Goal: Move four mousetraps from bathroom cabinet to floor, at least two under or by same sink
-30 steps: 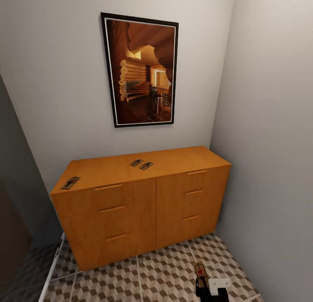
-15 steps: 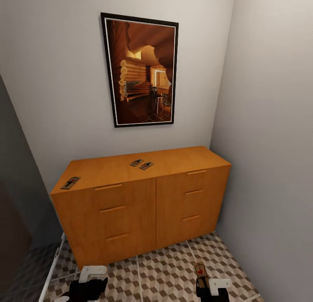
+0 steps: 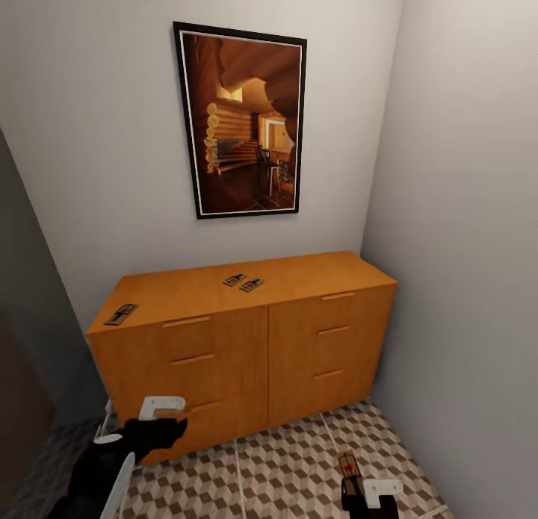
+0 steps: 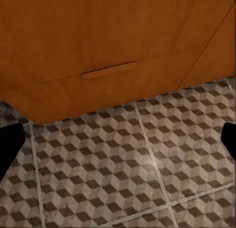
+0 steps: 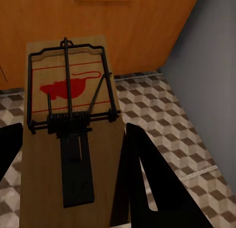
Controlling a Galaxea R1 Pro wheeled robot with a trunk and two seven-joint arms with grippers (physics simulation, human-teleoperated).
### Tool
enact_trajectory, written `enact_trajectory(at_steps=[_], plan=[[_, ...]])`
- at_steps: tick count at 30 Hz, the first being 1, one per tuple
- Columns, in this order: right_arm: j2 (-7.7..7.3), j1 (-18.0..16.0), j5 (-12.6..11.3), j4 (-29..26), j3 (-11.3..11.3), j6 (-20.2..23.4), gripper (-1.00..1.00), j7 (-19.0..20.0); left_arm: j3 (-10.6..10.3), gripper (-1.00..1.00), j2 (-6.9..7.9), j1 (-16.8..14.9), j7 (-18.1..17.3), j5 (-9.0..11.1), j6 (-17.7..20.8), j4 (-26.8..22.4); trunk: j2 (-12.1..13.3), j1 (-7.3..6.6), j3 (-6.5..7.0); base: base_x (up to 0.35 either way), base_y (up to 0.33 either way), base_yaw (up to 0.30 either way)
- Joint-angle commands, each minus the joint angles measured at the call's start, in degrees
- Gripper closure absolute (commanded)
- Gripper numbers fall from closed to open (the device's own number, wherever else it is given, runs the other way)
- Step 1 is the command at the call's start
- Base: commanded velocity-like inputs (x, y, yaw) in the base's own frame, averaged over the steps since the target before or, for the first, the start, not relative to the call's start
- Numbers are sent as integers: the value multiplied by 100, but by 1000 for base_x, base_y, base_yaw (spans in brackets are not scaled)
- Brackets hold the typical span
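The orange-brown cabinet [image 3: 246,347] stands against the back wall. On its top lie three mousetraps: one near the left front corner [image 3: 121,314] and two side by side at the middle [image 3: 234,280] [image 3: 252,284]. My right gripper [image 3: 351,483] hangs low over the bathroom floor [image 3: 284,459], shut on another mousetrap [image 5: 69,134], a wooden board with black wire and a red mouse print. My left gripper [image 3: 168,422] is open in front of the cabinet's bottom left drawer, whose handle [image 4: 109,70] appears above the tiles [image 4: 123,159]. The bathroom sink is out of view.
A framed picture [image 3: 243,119] hangs on the wall above the cabinet. A grey wall [image 3: 463,280] closes the right side close to the cabinet's end. A dark surface [image 3: 22,399] stands at the left. Cube-patterned tiles run in front of the cabinet.
My left arm has come up into view and risen toward the bottom left drawer. My right gripper with its mousetrap has shifted slightly to the right. The camera has not moved.
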Motion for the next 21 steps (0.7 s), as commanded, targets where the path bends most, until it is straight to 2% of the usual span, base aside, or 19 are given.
enact_trajectory(at_steps=[1,4,5,7,9,12,18,21], plan=[[2,-4,-61,5,51,-16,100,-2,-2,-100,2,-89,5,27,129,-7,-4,0,-7,0,0,0],[6,-4,-61,2,51,94,100,8,-2,-100,6,-712,5,27,734,-12,-4,0,-7,0,0,0],[5,-4,-61,1,51,116,100,9,-2,-100,5,-832,7,27,793,-13,-4,0,-7,0,0,0],[3,-4,-61,-1,51,174,100,12,-2,-100,6,-1321,11,27,936,-14,-4,0,-7,0,0,0],[4,-4,-61,-3,51,200,100,13,-2,-100,6,-1842,17,34,1013,-10,-4,0,-7,0,0,0],[8,-4,-61,-3,51,216,100,14,-2,-100,-9,-2394,21,54,1057,-7,-4,0,-7,0,0,0],[10,-4,-61,-3,51,223,100,14,-2,-100,-104,-3272,22,69,1085,69,-4,0,-7,0,0,0],[14,-4,-61,-1,55,219,100,14,-2,-100,-111,-3604,22,68,1087,214,-4,0,-7,0,0,0]])
